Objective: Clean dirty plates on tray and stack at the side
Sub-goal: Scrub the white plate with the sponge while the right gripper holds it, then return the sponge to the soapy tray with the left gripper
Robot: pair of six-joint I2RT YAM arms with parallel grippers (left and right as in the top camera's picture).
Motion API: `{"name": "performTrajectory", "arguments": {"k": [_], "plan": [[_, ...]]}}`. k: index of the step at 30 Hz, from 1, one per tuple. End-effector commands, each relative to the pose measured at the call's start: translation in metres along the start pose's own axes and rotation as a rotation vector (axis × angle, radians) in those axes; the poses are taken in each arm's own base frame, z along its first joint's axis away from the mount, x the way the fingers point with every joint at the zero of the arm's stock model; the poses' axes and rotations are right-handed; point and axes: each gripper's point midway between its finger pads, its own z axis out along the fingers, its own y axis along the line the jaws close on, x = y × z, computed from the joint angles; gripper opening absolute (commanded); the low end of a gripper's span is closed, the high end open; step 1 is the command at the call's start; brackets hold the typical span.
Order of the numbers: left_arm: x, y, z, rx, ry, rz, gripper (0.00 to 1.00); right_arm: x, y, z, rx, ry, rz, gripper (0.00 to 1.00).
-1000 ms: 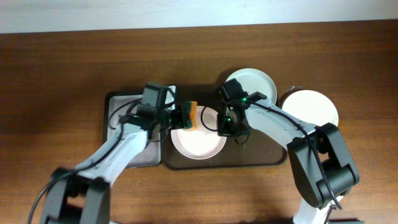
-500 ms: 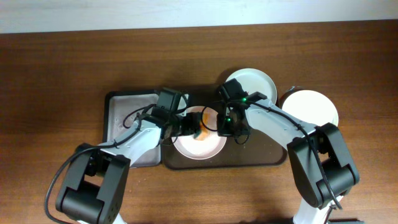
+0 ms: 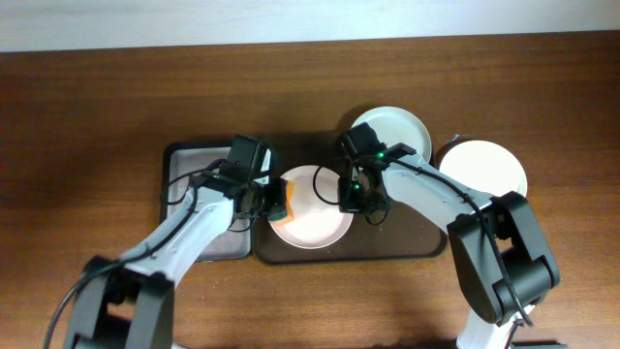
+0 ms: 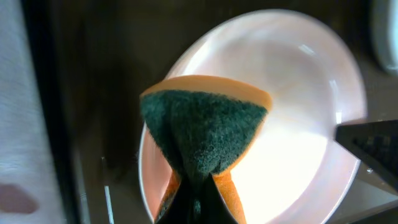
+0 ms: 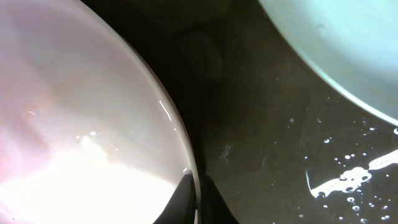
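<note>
A white plate (image 3: 312,215) lies on the dark brown tray (image 3: 412,242). My left gripper (image 3: 269,200) is shut on an orange sponge with a green scouring face (image 4: 205,134) and holds it over the plate's left part (image 4: 298,124). My right gripper (image 3: 351,199) is shut on this plate's right rim (image 5: 186,163). A pale mint plate (image 3: 392,127) rests on the tray's far right corner and shows in the right wrist view (image 5: 348,43). A third white plate (image 3: 484,167) sits off the tray at the right.
A smaller grey metal tray (image 3: 189,179) lies left of the brown tray, under my left arm. Water drops and a white smear (image 5: 348,177) mark the brown tray's floor. Bare wooden table surrounds both trays.
The left gripper swept the sponge right over the plate's middle, then drew it back to the plate's left edge. The right gripper stayed clamped on the rim.
</note>
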Motion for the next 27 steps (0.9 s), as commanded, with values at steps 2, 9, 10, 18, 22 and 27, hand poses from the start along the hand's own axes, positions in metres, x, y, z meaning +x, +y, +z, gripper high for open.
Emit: {"name": "performTrajectory", "arguments": {"k": [2,9,10,18,22,27], "plan": [[-0.039,-0.001,-0.054,-0.014,-0.198,0.072,0.0,0.006,-0.013,0.005,0.053,0.015,0.006,0.04],[-0.044,0.053,-0.077,-0.198,-0.231,0.028,0.0,0.005,-0.012,0.005,0.051,0.011,0.005,0.04],[-0.041,0.059,-0.075,-0.221,-0.213,0.038,0.0,0.004,-0.012,0.005,0.05,0.01,0.005,0.05],[-0.022,0.091,-0.033,-0.344,-0.059,0.056,0.0,0.005,-0.011,0.005,0.044,0.015,0.005,0.11],[-0.014,0.106,-0.014,-0.399,-0.004,0.053,0.0,0.005,-0.011,0.005,0.044,0.015,0.005,0.11],[-0.013,0.112,-0.005,-0.422,0.009,0.053,0.35,0.005,-0.011,0.005,0.044,0.015,0.005,0.11]]}}
